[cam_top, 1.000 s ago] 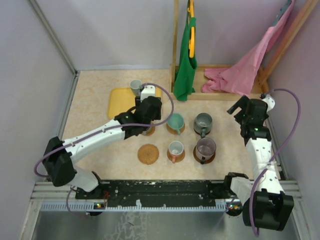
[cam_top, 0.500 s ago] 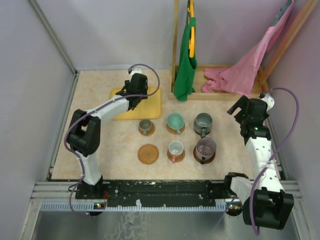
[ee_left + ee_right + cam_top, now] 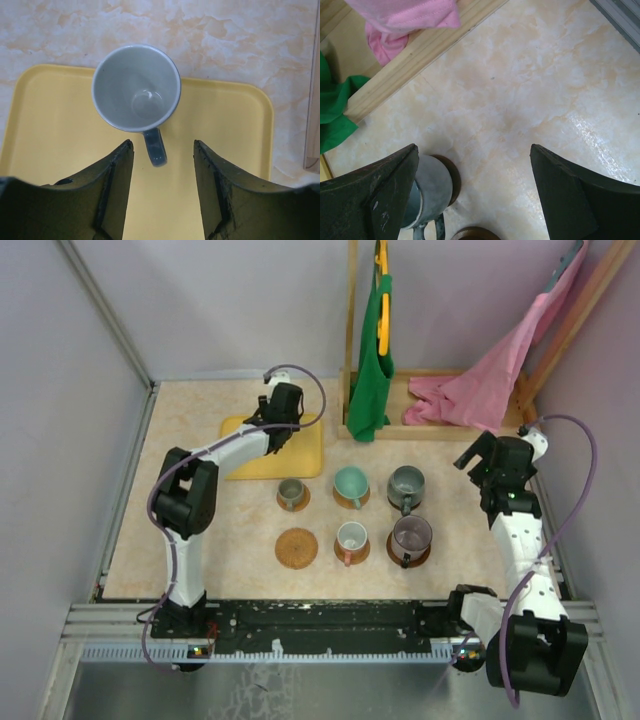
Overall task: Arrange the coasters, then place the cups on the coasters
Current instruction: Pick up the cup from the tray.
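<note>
Grey-blue cup (image 3: 136, 87), paler grey inside, just ahead of black fingers (image 3: 115, 185). Plain yellow tray (image 3: 50, 125) beneath. Bench (image 3: 225, 30) cream with tan marbling. Elsewhere: teal cup (image 3: 351, 482), brown bare coaster (image 3: 297, 548), green cloth (image 3: 372, 350), pink cloth (image 3: 480, 385).

A yellow tray (image 3: 304, 456) sits near a wooden rack (image 3: 351, 310) bearing green cloth (image 3: 372, 370) and pink cloth (image 3: 480, 390).

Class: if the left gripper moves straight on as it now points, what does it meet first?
Likely the handle of the grey mug, lined up between its jaws, on the yellow tray.
</note>
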Robot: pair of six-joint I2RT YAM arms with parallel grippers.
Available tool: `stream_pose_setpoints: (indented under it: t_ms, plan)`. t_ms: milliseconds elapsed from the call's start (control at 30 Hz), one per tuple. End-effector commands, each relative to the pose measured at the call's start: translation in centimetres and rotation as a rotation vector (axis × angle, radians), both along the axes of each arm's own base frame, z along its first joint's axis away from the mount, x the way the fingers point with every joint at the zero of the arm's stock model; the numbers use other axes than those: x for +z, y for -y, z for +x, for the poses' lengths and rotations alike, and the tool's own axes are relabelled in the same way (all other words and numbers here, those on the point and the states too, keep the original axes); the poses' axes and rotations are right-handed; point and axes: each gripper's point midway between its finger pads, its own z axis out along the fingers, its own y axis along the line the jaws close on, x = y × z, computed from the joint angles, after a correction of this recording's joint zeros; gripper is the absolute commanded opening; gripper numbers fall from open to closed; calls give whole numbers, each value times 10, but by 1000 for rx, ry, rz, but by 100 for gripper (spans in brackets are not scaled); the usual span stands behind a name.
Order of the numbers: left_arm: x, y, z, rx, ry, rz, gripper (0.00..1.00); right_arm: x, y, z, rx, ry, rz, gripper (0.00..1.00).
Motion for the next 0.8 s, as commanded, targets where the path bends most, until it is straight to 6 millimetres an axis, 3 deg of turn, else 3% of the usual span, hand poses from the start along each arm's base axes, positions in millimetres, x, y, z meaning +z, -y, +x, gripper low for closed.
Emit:
stream_pose_setpoints:
  t_ms: [0, 433, 767]
  plan:
    - [7, -5, 17, 56, 48, -42, 56, 27, 8, 14, -12, 78, -32, 93]
    - [-19, -11, 17, 90, 8, -80, 53, 22, 8, 15, -8, 62, -33, 92]
    - [-30, -14, 17, 102, 18, -77, 44, 21, 10, 14, -10, 52, -42, 91]
